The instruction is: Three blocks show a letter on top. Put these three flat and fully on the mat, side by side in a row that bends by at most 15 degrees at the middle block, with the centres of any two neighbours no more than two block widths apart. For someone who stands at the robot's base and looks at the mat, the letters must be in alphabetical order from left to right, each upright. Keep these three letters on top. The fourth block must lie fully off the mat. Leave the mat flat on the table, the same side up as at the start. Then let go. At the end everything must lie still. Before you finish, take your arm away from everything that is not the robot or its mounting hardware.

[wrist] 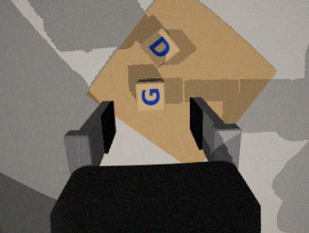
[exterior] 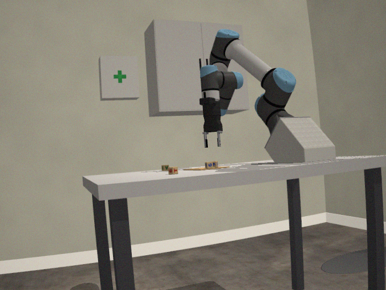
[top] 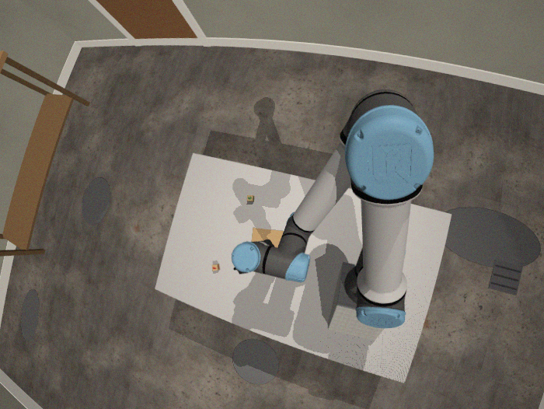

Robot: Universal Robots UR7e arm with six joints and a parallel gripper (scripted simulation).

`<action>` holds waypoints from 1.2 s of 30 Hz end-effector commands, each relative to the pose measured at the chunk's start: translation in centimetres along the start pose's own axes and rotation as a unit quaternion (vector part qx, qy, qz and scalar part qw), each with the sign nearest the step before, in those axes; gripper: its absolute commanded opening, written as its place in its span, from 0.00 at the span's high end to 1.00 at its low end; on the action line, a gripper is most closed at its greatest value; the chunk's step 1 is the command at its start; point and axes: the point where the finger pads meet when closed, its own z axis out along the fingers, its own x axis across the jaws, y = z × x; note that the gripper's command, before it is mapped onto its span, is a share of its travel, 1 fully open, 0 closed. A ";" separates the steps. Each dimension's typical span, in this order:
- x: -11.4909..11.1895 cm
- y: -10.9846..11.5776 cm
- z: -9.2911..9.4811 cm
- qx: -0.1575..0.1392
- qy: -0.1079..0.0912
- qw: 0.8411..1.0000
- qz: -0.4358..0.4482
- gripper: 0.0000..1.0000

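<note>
A tan mat (wrist: pixel 225 51) (top: pixel 266 236) (exterior: pixel 193 168) lies flat on the white table (top: pixel 197 197) (exterior: pixel 155 183). Two blocks with blue letters sit on it close together. The D block (wrist: pixel 158 45) (exterior: pixel 214 163) is the farther one in the wrist view. The G block (wrist: pixel 151 97) (exterior: pixel 208 165) is the nearer one there. A block with a green mark (top: pixel 249 198) (exterior: pixel 165 167) and a block with a red mark (top: pixel 215 266) (exterior: pixel 172 170) lie off the mat on the table. My gripper (wrist: pixel 152 115) (exterior: pixel 212 143) is open and empty. It hangs well above the mat, pointing straight down near the G block.
The robot's base block (exterior: pixel 299 140) stands on the right part of the table. A wall cabinet (exterior: pixel 174 65) hangs behind the arm. A wooden bench (top: pixel 30 176) stands off the table's far end.
</note>
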 end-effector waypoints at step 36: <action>-0.3 0.1 4.2 -0.002 -0.002 1.000 -0.001 0.02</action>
